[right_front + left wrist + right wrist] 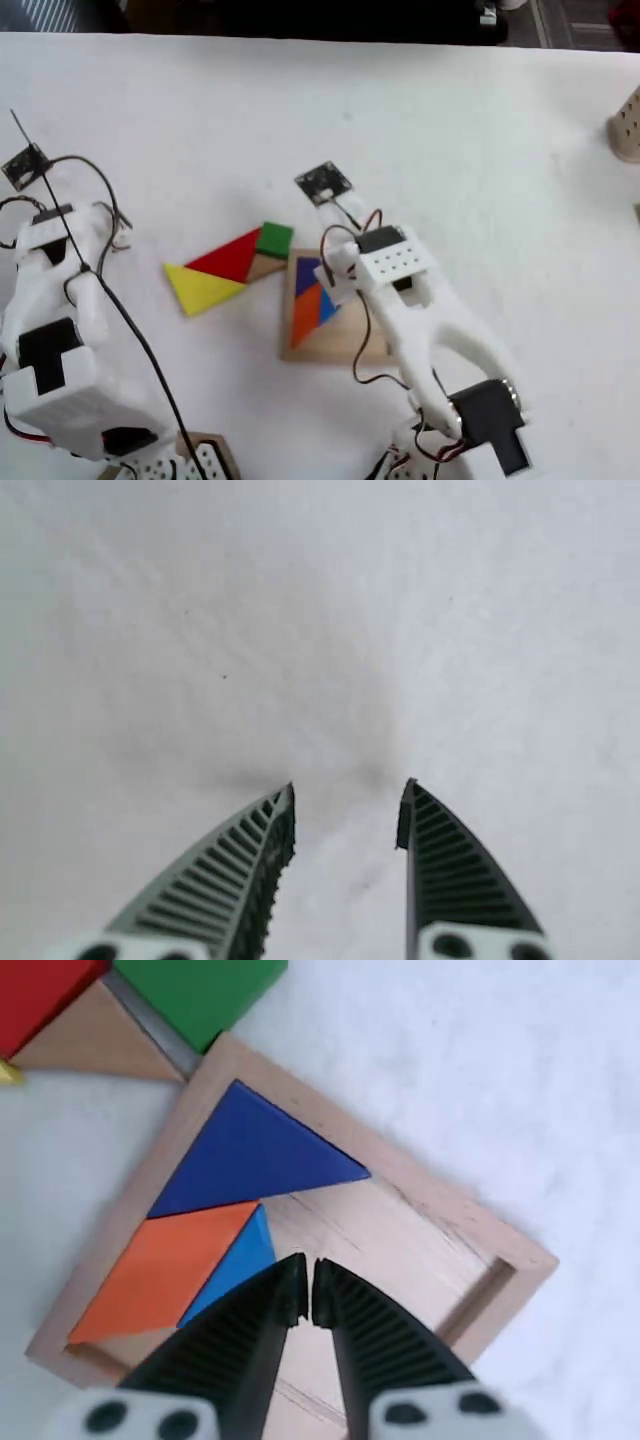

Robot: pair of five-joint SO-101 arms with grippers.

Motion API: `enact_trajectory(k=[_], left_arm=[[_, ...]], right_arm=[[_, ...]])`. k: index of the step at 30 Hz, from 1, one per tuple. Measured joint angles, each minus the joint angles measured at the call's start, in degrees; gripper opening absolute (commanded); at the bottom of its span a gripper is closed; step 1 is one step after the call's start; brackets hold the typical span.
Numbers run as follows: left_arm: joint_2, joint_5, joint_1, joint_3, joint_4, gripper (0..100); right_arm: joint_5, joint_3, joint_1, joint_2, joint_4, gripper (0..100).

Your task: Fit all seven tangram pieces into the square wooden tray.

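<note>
The square wooden tray (345,345) lies under my right arm and holds a dark blue triangle (255,1150), an orange parallelogram (165,1265) and a light blue triangle (235,1265). My right gripper (308,1282) hangs shut and empty just above the tray's bare floor (400,1250), beside the light blue piece. Just off the tray's far-left corner sit a green square (274,239), a red triangle (228,258), a yellow triangle (200,288) and a tan triangle (264,267). My left gripper (345,815) is open over bare white table.
The left arm (55,330) stands at the table's left side with cables trailing. Small black boards are mounted on the two arms. A perforated wooden object (625,125) stands at the right edge.
</note>
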Motion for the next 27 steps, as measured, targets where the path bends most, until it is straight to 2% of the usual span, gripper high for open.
enact_trajectory(k=[11,15,20,27], left_arm=[[0.00,-0.18,0.00,0.00,0.00,18],[0.00,-0.18,0.00,0.00,0.00,18],[0.00,-0.18,0.00,0.00,0.00,18],[0.00,-0.18,0.00,0.00,0.00,18]], right_arm=[[0.00,5.80,-0.09,-0.35,-9.14,1.7],[-0.09,5.89,-2.90,-0.35,-9.76,1.7],[-0.09,5.89,-3.60,-1.58,-9.32,1.7],[-0.09,7.47,1.23,-5.98,-2.20,1.7]])
